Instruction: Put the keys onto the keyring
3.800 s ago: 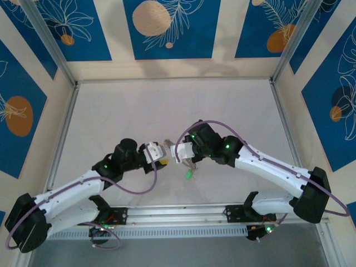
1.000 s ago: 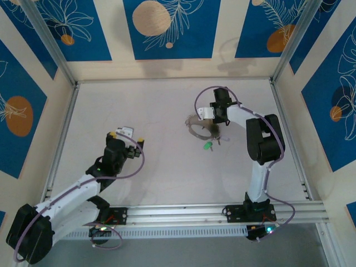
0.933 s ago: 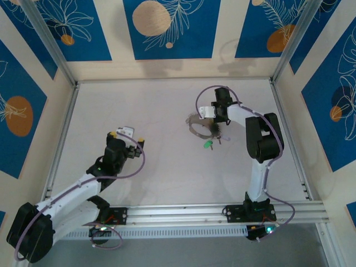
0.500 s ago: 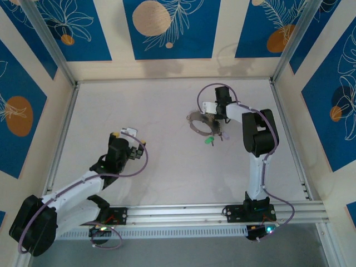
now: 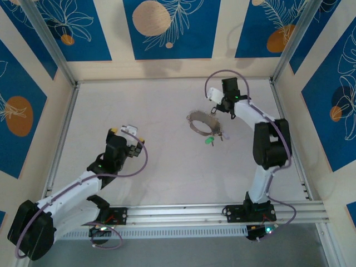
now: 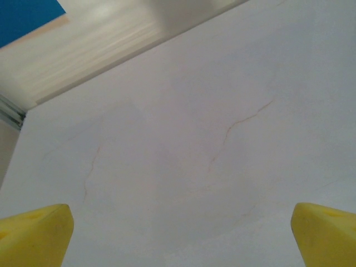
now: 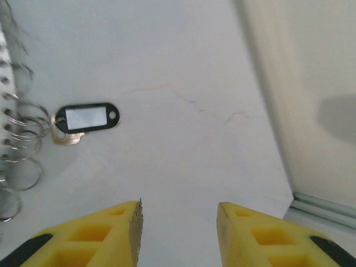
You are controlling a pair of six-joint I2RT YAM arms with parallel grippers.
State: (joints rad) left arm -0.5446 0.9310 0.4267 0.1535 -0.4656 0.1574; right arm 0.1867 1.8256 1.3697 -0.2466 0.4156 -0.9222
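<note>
- Top external view takes in the whole surface (image 5: 139, 105). The keyring (image 5: 200, 123) lies flat toward 2 o'clock from the middle, with a green tag (image 5: 209, 141) just off its 5 o'clock edge. The keys (image 5: 221, 135) beside it are too small to sort.
- From above, the right gripper (image 5: 217, 105) hangs near the keyring, at about its 1 o'clock. The gap between its fingers cannot be read there.
- Right wrist view shows it: the yellow fingers (image 7: 119, 233) stand partly apart, with bare surface between them and nothing held.
- At 10 o'clock from those fingers a black tag (image 7: 87, 117) with a white label lies flat. A silvery key (image 7: 65, 137) sits at its left end, touching thin wire rings (image 7: 22, 150) along the 9 o'clock edge.
- A pale wall (image 7: 300, 67) and a metal rail (image 7: 322, 210) close off the 3 to 5 o'clock side.
- The left gripper (image 5: 128, 136) sits well apart, at 8 o'clock from the keyring.
- Left wrist view shows its fingertips (image 6: 36, 236) spread wide over bare, hairline-cracked surface, gripping nothing.
</note>
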